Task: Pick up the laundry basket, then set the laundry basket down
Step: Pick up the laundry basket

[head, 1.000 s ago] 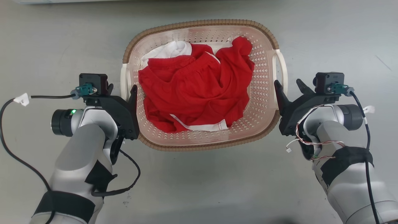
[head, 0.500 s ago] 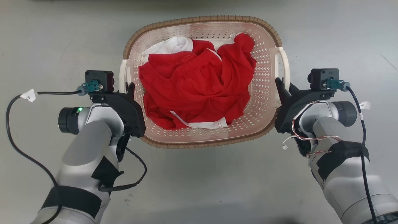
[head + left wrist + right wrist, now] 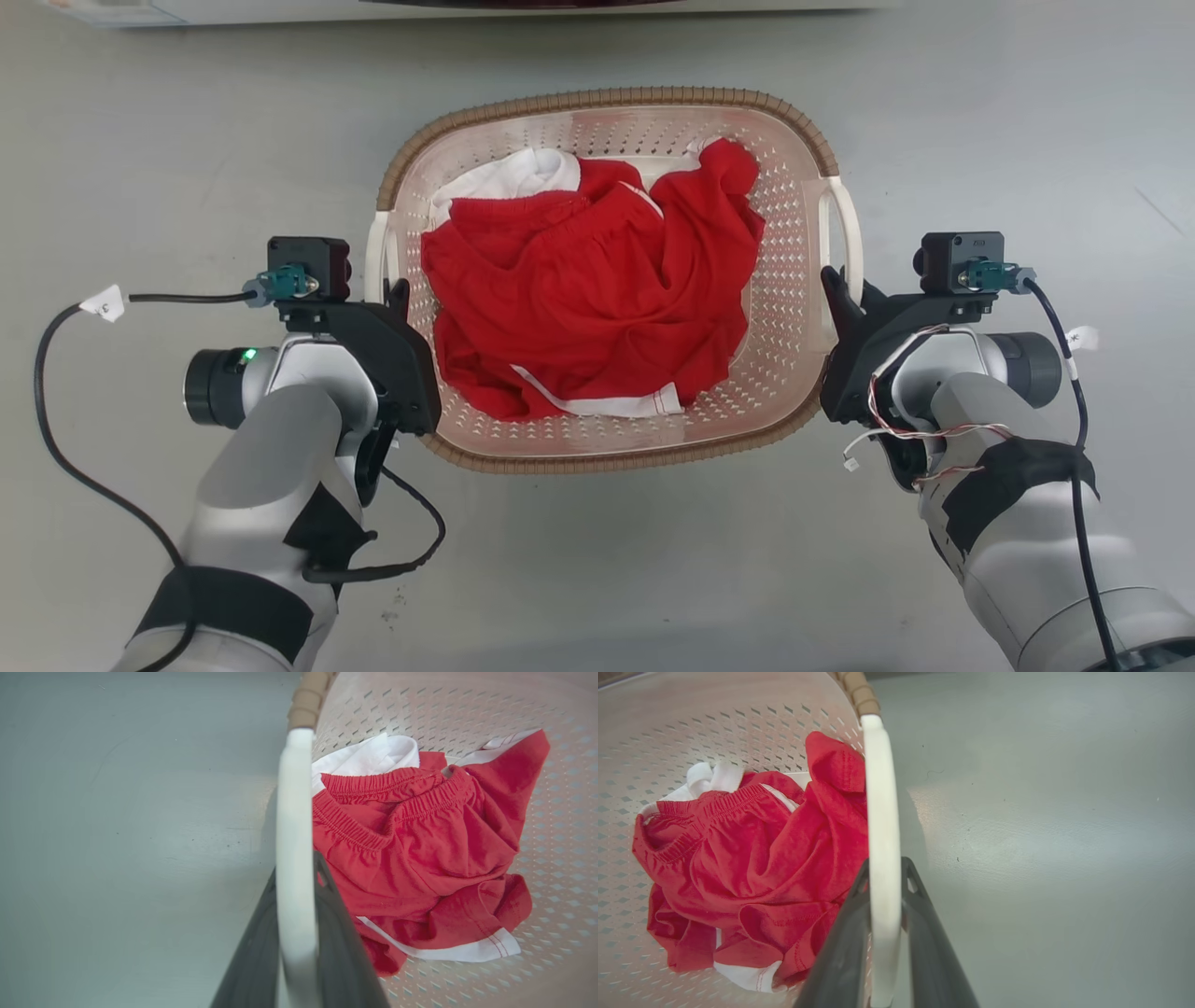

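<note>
The laundry basket (image 3: 597, 96) is lying on the grey floor (image 3: 597, 569), or hanging barely clear of it; I cannot tell which. It is carrying a heap of red clothes (image 3: 597, 299) over a white piece (image 3: 513, 173). At the basket's left side the left gripper (image 3: 397, 294) is pinching the white left handle (image 3: 292, 858), its fingers (image 3: 341, 952) pressing on both faces of the loop. At the basket's right side the right gripper (image 3: 836, 285) is clamping the right handle (image 3: 882, 835) likewise. Both holds are sitting toward the robot's end of the loops, so in my judgement the basket's far end is risking a dip on lifting, and the smooth handles could be sliding through if one arm rises faster. A second ago the right gripper's fingers were spreading wide astride its handle; now they are closing tight on it. The camera is also shifting, so the basket's framing differs.
</note>
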